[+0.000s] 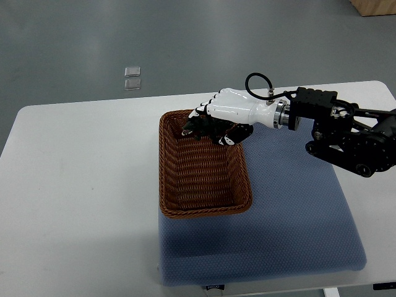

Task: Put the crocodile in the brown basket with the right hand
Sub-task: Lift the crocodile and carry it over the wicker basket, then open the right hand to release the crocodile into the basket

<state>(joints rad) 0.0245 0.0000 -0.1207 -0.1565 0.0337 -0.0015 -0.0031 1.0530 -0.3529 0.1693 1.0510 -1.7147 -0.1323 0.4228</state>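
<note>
With the right hand, arm in from the right edge, gripped the dark crocodile, fingers curled round it. Held it over the upper end of the brown basket, centre frame. Could not tell whether it touched the weave. Found the basket partly on a blue mat, partly on a white table.

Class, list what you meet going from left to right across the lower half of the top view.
White table → brown basket → blue mat. The right hand, gripping the dark crocodile, hangs over the basket's far end, so it is left out of the order.
</note>
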